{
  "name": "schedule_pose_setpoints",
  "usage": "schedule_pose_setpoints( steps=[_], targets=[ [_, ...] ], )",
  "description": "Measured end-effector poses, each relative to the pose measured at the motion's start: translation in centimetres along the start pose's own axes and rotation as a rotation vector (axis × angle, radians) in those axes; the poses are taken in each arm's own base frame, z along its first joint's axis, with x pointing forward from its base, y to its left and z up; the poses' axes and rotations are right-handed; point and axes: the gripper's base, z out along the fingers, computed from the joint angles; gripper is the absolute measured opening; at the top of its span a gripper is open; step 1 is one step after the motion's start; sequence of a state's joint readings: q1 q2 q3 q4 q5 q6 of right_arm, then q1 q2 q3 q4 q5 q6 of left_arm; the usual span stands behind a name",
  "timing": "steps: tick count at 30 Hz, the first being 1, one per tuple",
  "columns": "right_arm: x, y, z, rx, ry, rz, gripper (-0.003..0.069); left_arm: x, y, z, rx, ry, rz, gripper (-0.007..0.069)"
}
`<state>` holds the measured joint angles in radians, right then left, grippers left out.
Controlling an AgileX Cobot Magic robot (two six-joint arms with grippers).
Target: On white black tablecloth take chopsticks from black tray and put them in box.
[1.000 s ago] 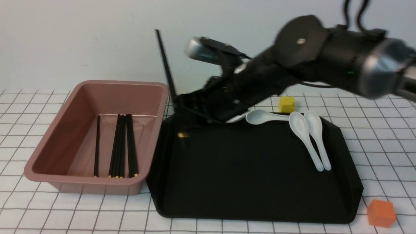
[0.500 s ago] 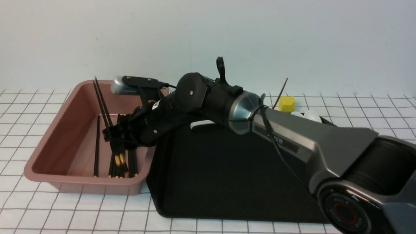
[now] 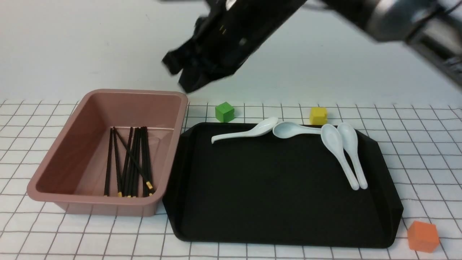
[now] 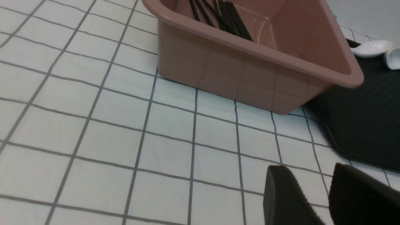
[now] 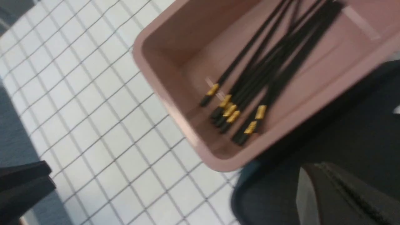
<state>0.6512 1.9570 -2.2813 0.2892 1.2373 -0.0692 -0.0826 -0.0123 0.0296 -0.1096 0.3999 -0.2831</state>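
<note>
Above the box (image 3: 104,202), the right gripper (image 3: 182,74), closed, empty (its arm blurred, cut off).

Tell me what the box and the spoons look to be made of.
The box: most likely moulded plastic, dusty pink, satin finish; its rolled rim and rounded corners show only a soft sheen.
The spoons: white and glossy, with bright highlights on the bowls; they could be glazed ceramic or hard plastic, and the look alone does not settle which.
</note>
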Motion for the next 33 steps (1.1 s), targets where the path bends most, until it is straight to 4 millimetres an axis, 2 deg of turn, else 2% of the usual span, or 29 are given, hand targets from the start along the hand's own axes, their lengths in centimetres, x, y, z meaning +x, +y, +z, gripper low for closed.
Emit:
schedule_pose_setpoints(
  steps=[1, 4, 6, 7, 10, 11, 12, 13, 16, 17, 18, 20, 24, 33],
  targets=[
    [0.0, 0.4, -3.3, 0.057, -0.042, -0.016, -0.0013, 0.0, 0.0, 0.0, 0.0, 0.0, 0.0, 0.0239],
    [1.4, 1.5, -10.6, 0.157, -0.131, -0.026, -0.0011, 0.0, 0.0, 0.0, -0.001, 0.0, 0.0, 0.0239],
    [3.6, 2.2, -15.1, 0.209, -0.17, -0.023, -0.0008, 0.0, 0.0, 0.0, -0.001, 0.0, 0.0, 0.0239],
    [5.0, 2.3, -16.3, 0.228, -0.162, -0.021, -0.0008, 0.0, 0.0, 0.0, -0.001, 0.0, 0.0, 0.0239],
    [11.0, 3.0, -20.8, 0.266, -0.195, -0.029, -0.0005, 0.0, 0.0, 0.0, -0.001, 0.0, 0.0, 0.0239],
    [13.1, 3.0, -21.4, 0.277, -0.232, -0.035, -0.0005, 0.0, 0.0, 0.0, -0.001, 0.0, 0.0, 0.0239],
    [14.1, 2.8, -20.9, 0.279, -0.244, -0.036, -0.0005, 0.0, 0.0, 0.0, -0.001, 0.0, 0.0, 0.0239],
    [17.2, 2.8, -21.5, 0.28, -0.345, -0.046, -0.0005, 0.0, 0.0, 0.0, -0.001, 0.0, 0.0, 0.0239],
    [22.9, 2.1, -19.3, 0.258, -0.524, -0.032, -0.0002, 0.0, 0.0, 0.0, -0.001, 0.0, 0.0, 0.0239],
    [23.1, 2.2, -19.7, 0.258, -0.537, -0.035, -0.0002, 0.0, 0.0, 0.0, -0.001, 0.0, 0.0, 0.0239],
    [25.9, 1.5, -17.6, 0.247, -0.583, -0.015, -0.0001, 0.0, 0.0, 0.0, -0.001, 0.0, 0.0, 0.0239],
    [29.1, 0.9, -15.7, 0.232, -0.623, 0.012, 0.0, 0.0, 0.0, 0.0, -0.002, -0.001, -0.001, 0.0239],
    [32.9, 0.5, -14.4, 0.206, -0.725, 0.028, 0.0001, 0.0, 0.0, 0.0, -0.002, -0.001, -0.001, 0.0239],
    [37.7, 0.5, -15.0, 0.178, -0.911, 0.005, 0.001, 0.0, 0.0, 0.0, -0.002, -0.001, -0.001, 0.0239]
  ],
)
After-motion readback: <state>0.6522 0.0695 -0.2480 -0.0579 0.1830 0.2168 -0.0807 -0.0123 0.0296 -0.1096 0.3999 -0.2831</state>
